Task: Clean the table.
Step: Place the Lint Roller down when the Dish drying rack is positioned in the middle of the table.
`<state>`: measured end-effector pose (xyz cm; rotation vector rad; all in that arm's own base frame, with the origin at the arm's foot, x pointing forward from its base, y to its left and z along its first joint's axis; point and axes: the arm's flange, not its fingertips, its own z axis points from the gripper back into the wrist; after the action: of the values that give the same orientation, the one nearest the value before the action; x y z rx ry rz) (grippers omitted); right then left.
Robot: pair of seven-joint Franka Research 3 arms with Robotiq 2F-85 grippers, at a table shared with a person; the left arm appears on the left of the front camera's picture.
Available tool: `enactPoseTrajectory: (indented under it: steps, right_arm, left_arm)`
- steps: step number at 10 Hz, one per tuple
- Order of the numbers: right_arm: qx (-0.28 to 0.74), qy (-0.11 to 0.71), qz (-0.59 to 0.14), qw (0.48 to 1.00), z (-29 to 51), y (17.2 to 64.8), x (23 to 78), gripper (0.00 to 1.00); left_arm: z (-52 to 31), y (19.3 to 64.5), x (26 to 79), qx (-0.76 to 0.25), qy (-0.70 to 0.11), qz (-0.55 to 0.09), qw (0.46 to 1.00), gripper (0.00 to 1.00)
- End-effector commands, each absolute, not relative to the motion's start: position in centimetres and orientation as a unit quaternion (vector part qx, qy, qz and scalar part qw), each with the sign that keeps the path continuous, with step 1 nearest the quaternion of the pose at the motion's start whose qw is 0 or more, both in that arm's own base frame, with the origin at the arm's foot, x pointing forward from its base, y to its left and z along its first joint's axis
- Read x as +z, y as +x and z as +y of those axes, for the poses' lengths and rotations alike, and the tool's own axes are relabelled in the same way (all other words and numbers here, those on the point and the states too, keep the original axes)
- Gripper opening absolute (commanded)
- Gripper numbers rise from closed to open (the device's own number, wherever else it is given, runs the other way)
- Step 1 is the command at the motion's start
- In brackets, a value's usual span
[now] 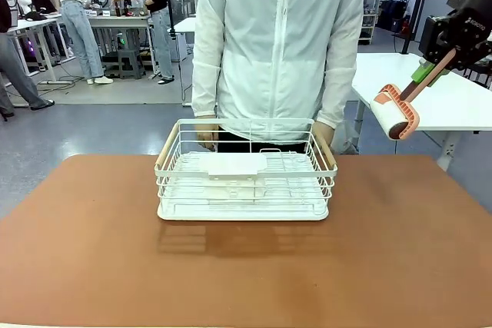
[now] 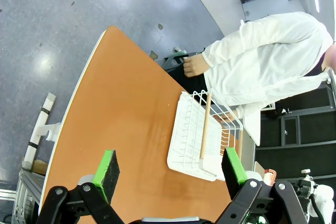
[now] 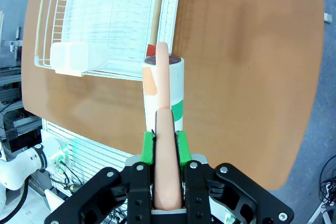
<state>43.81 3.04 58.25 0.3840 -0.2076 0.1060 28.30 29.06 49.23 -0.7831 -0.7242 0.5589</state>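
The reddish-brown table [image 1: 400, 251] carries a white wire basket [image 1: 246, 170] near its far edge. A person in a white jacket stands behind the basket with both hands [image 1: 206, 136] lowered. My right gripper [image 1: 430, 67] hangs high at the right, above and beyond the table's corner, shut on the salmon handle of a lint roller [image 1: 396, 117]. In the right wrist view the roller [image 3: 164, 85] points down between the green pads of the right gripper [image 3: 166, 142], over the table [image 3: 247, 51] beside the basket [image 3: 105, 24]. The left gripper [image 2: 170, 169] is open, high above the table [image 2: 126, 124].
A white-topped table [image 1: 453, 101] stands behind the right arm. The basket [image 2: 197, 140] holds a white drip tray and a small white insert [image 1: 237, 165]. People work at benches in the far left background.
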Motion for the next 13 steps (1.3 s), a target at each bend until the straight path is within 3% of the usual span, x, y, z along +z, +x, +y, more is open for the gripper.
enactPoseTrajectory:
  steps: [1, 4, 5, 6, 7, 8, 9, 10, 11, 12, 13]
  right_arm:
    - [0.042, 0.182, -0.097, 0.978, 3.3, 43.8, 58.9, 0.21]
    - [0.053, 0.19, -0.103, 0.975, 3.0, 43.8, 58.3, 0.21]
    - [-0.011, 0.192, -0.092, 0.977, 3.2, 46.2, 58.4, 0.21]
    - [-0.168, 0.223, -0.088, 0.956, 3.4, 49.5, 57.9, 0.21]
    - [-0.333, 0.234, -0.097, 0.908, 3.5, 52.4, 56.5, 0.21]
    - [-0.417, 0.236, -0.092, 0.873, 3.4, 53.6, 54.4, 0.21]
    - [-0.488, 0.217, -0.128, 0.836, 3.3, 54.3, 52.4, 0.21]
    - [-0.561, 0.193, -0.105, 0.798, 3.4, 54.8, 50.5, 0.21]
    - [-0.607, 0.166, -0.166, 0.759, 3.5, 55.4, 47.9, 0.21]
    - [-0.629, 0.172, -0.128, 0.747, 3.7, 55.2, 45.8, 0.21]
    - [-0.656, 0.172, -0.151, 0.719, 3.6, 55.2, 44.6, 0.21]
  left_arm:
    - [29.4, 28.3, 49.1, 0.251, -0.377, -0.351, 0.82, 1.0]
    - [29.4, 28.3, 49.1, 0.251, -0.377, -0.351, 0.82, 1.0]
    - [29.4, 28.3, 49.1, 0.251, -0.377, -0.351, 0.82, 1.0]
    - [29.4, 28.3, 49.1, 0.251, -0.377, -0.351, 0.82, 1.0]
    - [29.4, 28.3, 49.1, 0.251, -0.377, -0.351, 0.82, 1.0]
    - [29.4, 28.3, 49.1, 0.251, -0.377, -0.351, 0.82, 1.0]
    - [29.4, 28.3, 49.1, 0.251, -0.377, -0.351, 0.82, 1.0]
    - [29.4, 28.3, 49.1, 0.251, -0.377, -0.351, 0.82, 1.0]
    - [29.4, 28.3, 49.1, 0.251, -0.377, -0.351, 0.82, 1.0]
    - [29.4, 28.3, 49.1, 0.251, -0.377, -0.351, 0.82, 1.0]
    - [29.4, 28.3, 49.1, 0.251, -0.377, -0.351, 0.82, 1.0]
